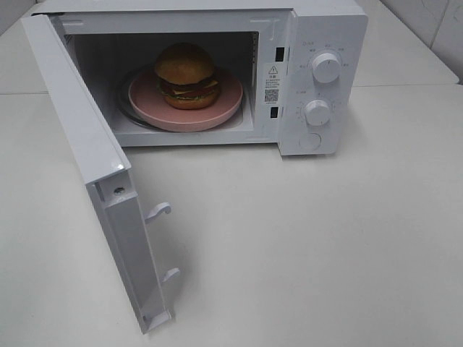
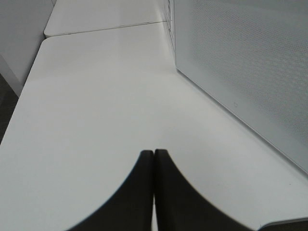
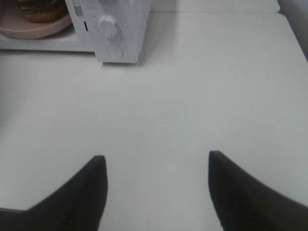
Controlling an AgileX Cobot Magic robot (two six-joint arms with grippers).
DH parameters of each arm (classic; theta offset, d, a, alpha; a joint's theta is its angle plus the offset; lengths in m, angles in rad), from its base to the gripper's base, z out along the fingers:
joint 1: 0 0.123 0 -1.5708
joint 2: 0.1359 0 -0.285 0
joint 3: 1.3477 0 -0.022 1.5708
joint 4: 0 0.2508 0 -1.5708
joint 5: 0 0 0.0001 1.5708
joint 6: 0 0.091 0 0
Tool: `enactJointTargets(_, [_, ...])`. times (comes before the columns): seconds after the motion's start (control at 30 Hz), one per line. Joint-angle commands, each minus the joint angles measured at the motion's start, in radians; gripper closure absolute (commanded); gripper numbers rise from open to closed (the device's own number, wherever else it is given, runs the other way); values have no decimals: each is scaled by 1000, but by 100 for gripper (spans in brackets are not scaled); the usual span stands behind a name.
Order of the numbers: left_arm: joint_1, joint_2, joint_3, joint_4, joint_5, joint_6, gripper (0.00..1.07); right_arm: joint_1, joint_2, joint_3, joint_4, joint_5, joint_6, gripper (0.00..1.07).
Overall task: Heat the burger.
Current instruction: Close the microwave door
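- right gripper (image 3: pixel 156 156): fingers spread wide over the bare table (image 1: pixel 325 238), holding nothing; it looks parked clear of the oven front.
- left gripper (image 2: pixel 154 152): fingers pressed together with nothing between, high beside the outer face of the open door (image 1: pixel 79 123), a fair spot to push it shut from.
- the door swings out toward 7 o'clock of the microwave (image 1: pixel 329 29), leaving the cavity exposed.
- the burger (image 1: pixel 187 74) sits inside on the pink plate (image 1: pixel 148 101), toward its 12 o'clock side, so loading looks done.
- it lies well apart from both grippers, far ahead of the right one at roughly 11 o'clock.
- the control knobs (image 1: pixel 325 67) stand at 3 o'clock of the cavity, no gripper near them.
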State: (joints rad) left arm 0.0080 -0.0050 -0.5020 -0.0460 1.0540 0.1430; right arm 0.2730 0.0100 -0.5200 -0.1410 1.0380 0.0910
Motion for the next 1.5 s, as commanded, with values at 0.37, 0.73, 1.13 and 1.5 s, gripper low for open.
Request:
enactJointTargets(0.37, [1, -19, 4, 2, -13, -8, 106, -2, -39, 21, 30, -37, -50, 51])
enactJointTargets(0.73, [1, -19, 1, -34, -19, -1, 106, -2, -39, 21, 32, -37, -52, 51])
enactJointTargets(1.13, [1, 62, -4, -48, -284, 58, 106, -2, -39, 21, 32, -37, -52, 51])
enactJointTargets(1.5, [1, 387, 34, -108, -607, 89, 106, -2, -39, 21, 32, -37, -52, 51])
